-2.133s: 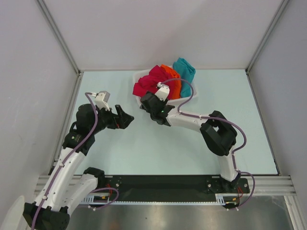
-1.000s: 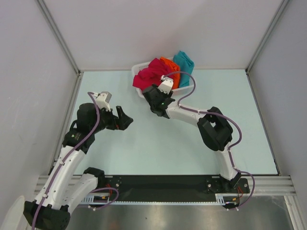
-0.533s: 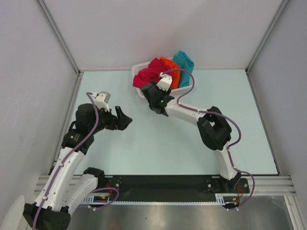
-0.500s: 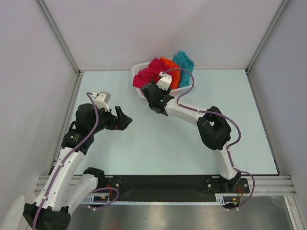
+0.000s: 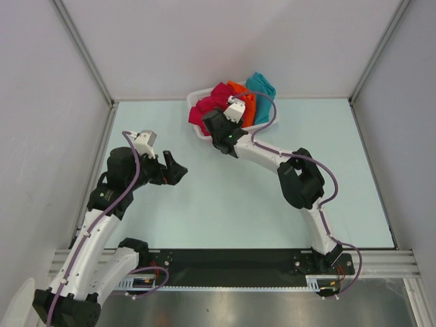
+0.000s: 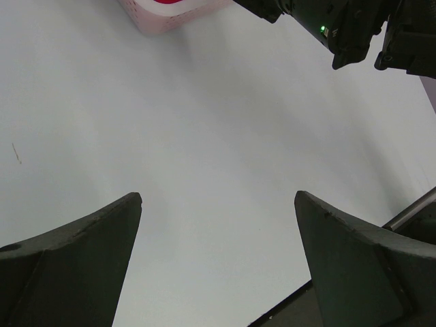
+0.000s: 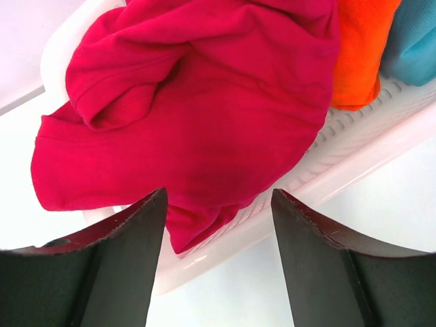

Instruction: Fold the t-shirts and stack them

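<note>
Three t-shirts lie bunched in a white basket (image 5: 197,94) at the back centre: crimson red (image 5: 212,101), orange (image 5: 244,102) and teal (image 5: 261,87). In the right wrist view the red shirt (image 7: 197,102) hangs over the basket's slatted wall (image 7: 354,146), with the orange shirt (image 7: 361,48) and the teal shirt (image 7: 417,37) to its right. My right gripper (image 7: 218,194) is open at the basket's front left, just short of the red shirt's drooping hem, holding nothing. My left gripper (image 5: 178,169) is open above bare table at the left, also empty (image 6: 218,196).
The table is pale blue-green, with grey walls on three sides. The right arm (image 5: 300,180) arches from its base to the basket. The left wrist view shows the basket's corner (image 6: 170,13) and the right arm (image 6: 340,27) ahead.
My right gripper has moved back, closer to the basket's front-left side. The basket with the shirts sits slightly further back than two seconds ago. The left arm has hardly moved.
</note>
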Robot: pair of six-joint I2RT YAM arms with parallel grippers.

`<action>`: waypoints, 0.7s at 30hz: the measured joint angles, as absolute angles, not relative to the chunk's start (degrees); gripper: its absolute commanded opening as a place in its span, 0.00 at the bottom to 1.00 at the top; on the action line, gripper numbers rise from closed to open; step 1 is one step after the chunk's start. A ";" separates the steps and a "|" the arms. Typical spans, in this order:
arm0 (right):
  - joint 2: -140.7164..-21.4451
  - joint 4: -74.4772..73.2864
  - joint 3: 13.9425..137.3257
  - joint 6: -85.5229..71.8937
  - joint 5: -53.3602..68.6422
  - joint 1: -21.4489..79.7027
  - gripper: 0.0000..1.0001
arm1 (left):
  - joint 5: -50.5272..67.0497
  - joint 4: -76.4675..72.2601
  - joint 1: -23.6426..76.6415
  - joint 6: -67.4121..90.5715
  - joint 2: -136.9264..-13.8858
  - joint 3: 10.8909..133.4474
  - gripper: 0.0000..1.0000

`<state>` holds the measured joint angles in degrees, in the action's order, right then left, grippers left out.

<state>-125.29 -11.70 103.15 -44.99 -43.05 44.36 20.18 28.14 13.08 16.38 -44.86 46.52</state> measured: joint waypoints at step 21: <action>-122.02 -12.01 95.70 -46.98 -42.72 45.43 0.69 | 20.25 28.03 12.97 16.40 -45.23 46.52 1.00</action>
